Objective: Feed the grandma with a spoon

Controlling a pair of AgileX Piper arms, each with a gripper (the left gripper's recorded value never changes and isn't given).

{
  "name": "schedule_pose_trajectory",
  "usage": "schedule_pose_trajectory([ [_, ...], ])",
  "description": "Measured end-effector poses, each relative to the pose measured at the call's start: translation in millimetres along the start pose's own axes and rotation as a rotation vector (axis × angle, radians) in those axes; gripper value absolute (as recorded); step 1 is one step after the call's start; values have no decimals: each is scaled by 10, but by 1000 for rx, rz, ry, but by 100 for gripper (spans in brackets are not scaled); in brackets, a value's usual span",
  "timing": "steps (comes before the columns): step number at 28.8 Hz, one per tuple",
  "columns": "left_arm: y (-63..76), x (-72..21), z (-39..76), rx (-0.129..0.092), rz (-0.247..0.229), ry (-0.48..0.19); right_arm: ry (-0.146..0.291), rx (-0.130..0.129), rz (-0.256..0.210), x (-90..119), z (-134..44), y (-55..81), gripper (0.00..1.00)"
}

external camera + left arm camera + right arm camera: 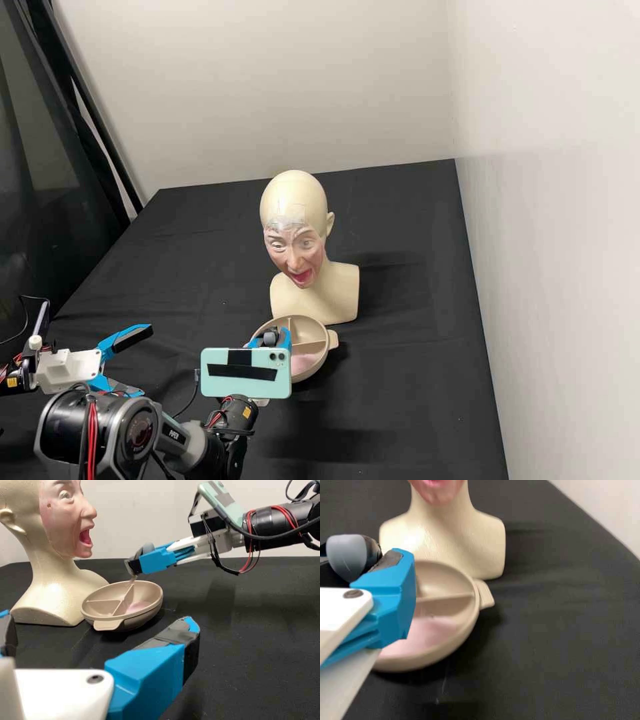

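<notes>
glossy cream mannequin grandma head, mouth open, stands on the matte black cloth tabletop. round beige 3-section bowl sits just in front of her bust, pink stuff in 1 section. right tool hangs over the bowl, blue fingers clamped on the spoon, grey rounded handle, thin stem dipping into the bowl. left tool low at the side, fingers spread wide.

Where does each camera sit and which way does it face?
High view: fixed high at the bench, looking forward and down at the head and bowl; left gripper and right gripper show.
Left wrist view: low, looking across past its own fingers at the right gripper holding the spoon.
Right wrist view: above the bowl, own finger alongside.
All share head and bowl.
</notes>
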Motion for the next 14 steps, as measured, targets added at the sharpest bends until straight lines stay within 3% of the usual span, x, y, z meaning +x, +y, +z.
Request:
schedule_pose_trajectory([
  [14,0,0,0,0,0,0,-60,6,-39,25,149,-86,0],
])
